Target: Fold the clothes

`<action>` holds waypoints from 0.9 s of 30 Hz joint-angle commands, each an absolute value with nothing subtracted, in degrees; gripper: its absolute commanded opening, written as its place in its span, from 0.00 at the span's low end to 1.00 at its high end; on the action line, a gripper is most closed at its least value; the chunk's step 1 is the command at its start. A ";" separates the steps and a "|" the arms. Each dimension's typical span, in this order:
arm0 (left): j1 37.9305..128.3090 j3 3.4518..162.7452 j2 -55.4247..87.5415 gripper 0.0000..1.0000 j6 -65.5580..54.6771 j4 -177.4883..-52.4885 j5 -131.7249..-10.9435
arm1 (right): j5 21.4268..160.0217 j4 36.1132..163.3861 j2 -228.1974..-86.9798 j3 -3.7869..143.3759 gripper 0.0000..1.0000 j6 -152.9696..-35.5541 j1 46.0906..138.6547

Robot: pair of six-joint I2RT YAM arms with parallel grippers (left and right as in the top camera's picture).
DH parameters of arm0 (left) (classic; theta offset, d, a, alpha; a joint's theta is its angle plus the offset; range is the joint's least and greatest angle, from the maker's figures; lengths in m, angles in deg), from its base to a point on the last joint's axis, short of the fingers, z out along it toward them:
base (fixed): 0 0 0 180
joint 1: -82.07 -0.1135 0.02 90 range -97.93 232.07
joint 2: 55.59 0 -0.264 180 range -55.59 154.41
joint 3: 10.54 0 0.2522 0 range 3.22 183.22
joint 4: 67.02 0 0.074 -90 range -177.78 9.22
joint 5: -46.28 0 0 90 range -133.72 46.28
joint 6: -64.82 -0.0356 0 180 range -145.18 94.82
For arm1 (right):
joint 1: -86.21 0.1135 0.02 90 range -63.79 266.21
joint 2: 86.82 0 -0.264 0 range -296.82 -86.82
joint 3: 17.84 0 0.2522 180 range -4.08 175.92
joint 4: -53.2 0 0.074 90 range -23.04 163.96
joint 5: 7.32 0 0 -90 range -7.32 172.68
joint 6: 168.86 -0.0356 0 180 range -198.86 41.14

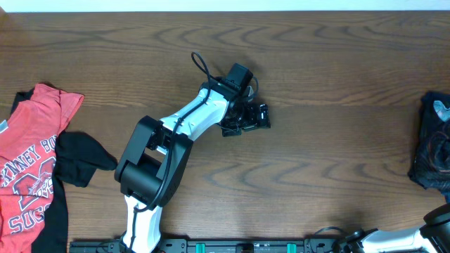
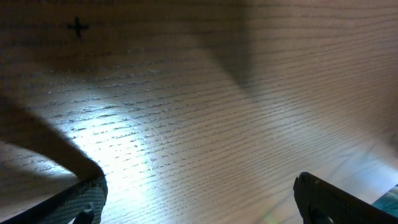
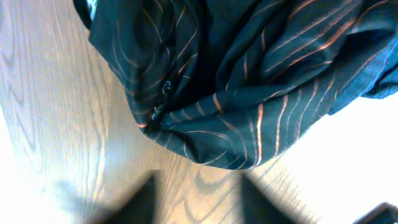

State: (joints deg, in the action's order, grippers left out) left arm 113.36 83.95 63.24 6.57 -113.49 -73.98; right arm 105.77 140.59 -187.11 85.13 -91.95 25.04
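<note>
A crumpled black jersey (image 1: 432,144) with thin orange-red lines lies at the table's right edge; in the right wrist view the jersey (image 3: 249,81) fills the upper frame. My right gripper (image 3: 196,205) sits just short of its hem, its two blurred fingers (image 3: 140,202) apart with only bare wood between them. A red T-shirt (image 1: 31,161) with white lettering lies at the far left, with a black piece (image 1: 81,158) beside it. My left gripper (image 1: 256,116) hovers over mid-table, wide open and holding nothing. In the left wrist view the left gripper (image 2: 202,202) frames only wood.
The brown wooden table (image 1: 323,169) stretches between the two piles. The left arm's black and white body (image 1: 158,165) reaches up from the front edge. Part of the right arm (image 1: 401,240) shows at the bottom right corner.
</note>
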 commanded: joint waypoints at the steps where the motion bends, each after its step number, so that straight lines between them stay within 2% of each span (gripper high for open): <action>1: 113.34 83.34 65.01 0.98 6.81 -114.13 -73.28 | 108.72 140.74 -186.63 84.65 0.25 -91.79 28.28; 2: 113.32 83.34 65.01 0.98 6.81 -113.99 -73.28 | 108.85 140.46 -186.63 83.99 0.23 -91.31 29.72; 3: 113.32 83.34 65.01 0.98 6.81 -113.71 -73.28 | 108.75 139.87 -186.63 83.23 0.08 -90.90 31.36; 4: 113.32 83.34 65.01 0.98 6.81 -113.34 -73.26 | 108.59 139.02 -186.63 82.11 0.02 -90.81 33.76; 5: 113.32 83.34 65.01 0.98 6.83 -113.16 -73.26 | 108.57 138.40 -186.63 81.28 0.02 -90.79 35.69; 6: 113.32 83.34 65.01 0.98 6.81 -113.05 -73.26 | 108.59 138.03 -186.63 80.56 0.10 -90.39 37.65; 8: 113.25 83.34 65.01 0.98 6.81 -113.10 -73.04 | 108.33 137.59 -186.63 79.27 0.38 -90.20 42.16; 11: 112.64 83.34 65.01 0.98 6.81 -113.08 -73.08 | 104.46 136.81 -186.63 78.24 0.39 -89.56 48.71; 13: 112.11 83.34 65.01 0.98 6.81 -113.19 -73.10 | 103.63 136.79 -186.60 78.37 0.57 -89.54 50.51; 14: 111.87 83.34 65.01 0.98 6.79 -113.32 -73.10 | 103.70 136.83 -186.49 78.61 0.72 -89.54 50.70; 16: 111.52 83.34 65.01 0.98 6.79 -113.49 -73.13 | 103.70 137.46 -186.17 79.66 0.86 -88.71 50.29; 17: 111.39 83.34 65.01 0.98 6.74 -113.49 -73.13 | 103.67 138.16 -185.84 80.30 0.79 -88.14 49.94; 18: 111.37 83.34 65.01 0.98 6.61 -113.47 -73.10 | 103.67 138.78 -185.31 80.87 0.63 -87.86 49.57; 19: 111.37 83.34 65.01 0.98 6.61 -113.43 -73.08 | 103.70 139.37 -184.44 81.41 0.52 -87.79 49.00; 21: 111.37 83.34 65.01 0.98 6.61 -113.21 -73.08 | 103.70 139.78 -182.19 81.76 0.36 -87.79 48.01; 24: 111.39 83.34 65.01 0.98 5.94 -113.10 -73.08 | 103.65 142.01 -177.95 81.76 0.34 -87.53 46.86; 27: 111.37 83.32 65.03 0.98 5.94 -113.10 -73.08 | 103.46 144.35 -173.14 81.74 0.44 -87.99 46.42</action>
State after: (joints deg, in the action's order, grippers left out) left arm 111.74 83.95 63.24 6.53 -113.16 -74.63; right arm 103.65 143.34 -178.32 79.95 -88.43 46.90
